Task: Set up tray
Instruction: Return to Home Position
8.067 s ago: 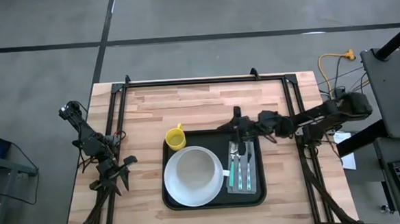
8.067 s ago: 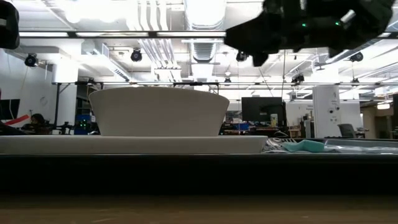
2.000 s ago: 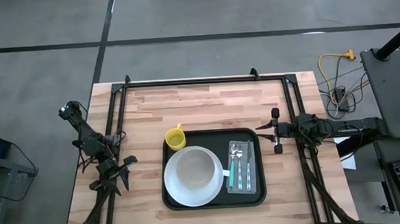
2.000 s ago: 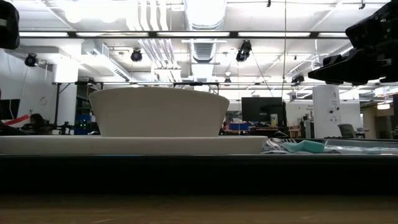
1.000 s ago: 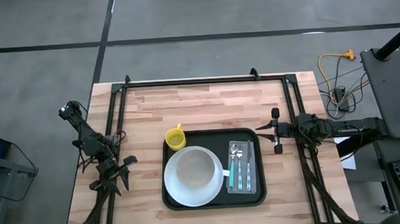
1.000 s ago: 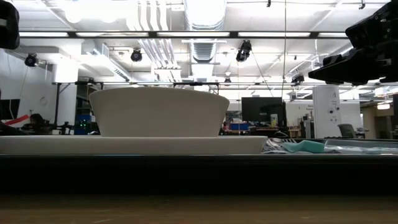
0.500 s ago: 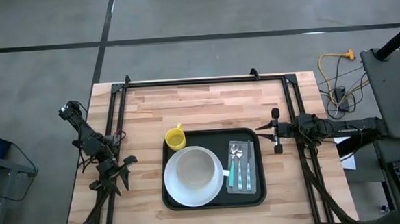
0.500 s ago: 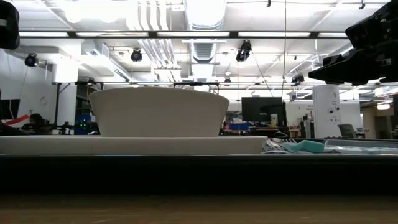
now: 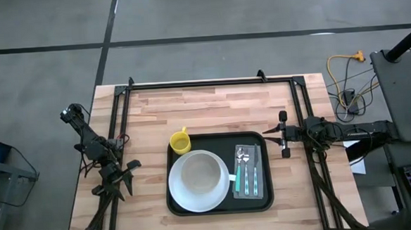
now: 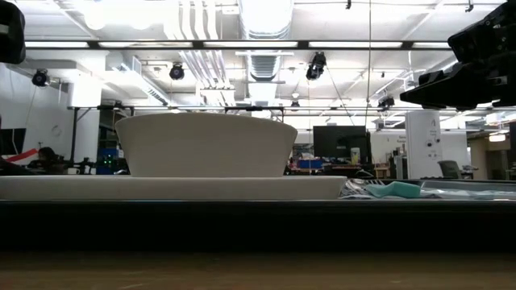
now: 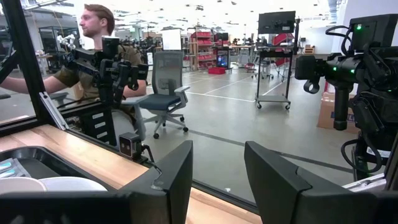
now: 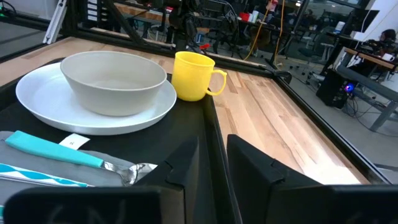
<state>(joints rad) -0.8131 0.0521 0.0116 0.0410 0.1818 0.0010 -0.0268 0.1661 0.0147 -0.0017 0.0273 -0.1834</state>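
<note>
The black tray [image 9: 221, 207] lies in the middle of the table's near half. On it a white plate [image 9: 179, 198] carries a white bowl [image 9: 199, 176]. To their right a grey napkin [image 9: 261, 189] bears teal-handled cutlery [image 9: 247, 175]. A yellow cup [image 9: 181, 141] stands at the tray's far left corner. My right gripper [image 9: 268, 132] hovers beside the tray's far right corner, its fingers [image 12: 255, 168] a narrow gap apart with nothing between them. My left gripper [image 9: 128, 177] waits open at the table's left edge, its fingers [image 11: 180, 168] pointing level past the table.
Black frame rails [image 9: 197, 83] run along the far edge and both sides of the table. Bare wood [image 9: 212, 107] lies between the tray and the far rail. A person [image 11: 93, 43] sits beyond the table in the left wrist view.
</note>
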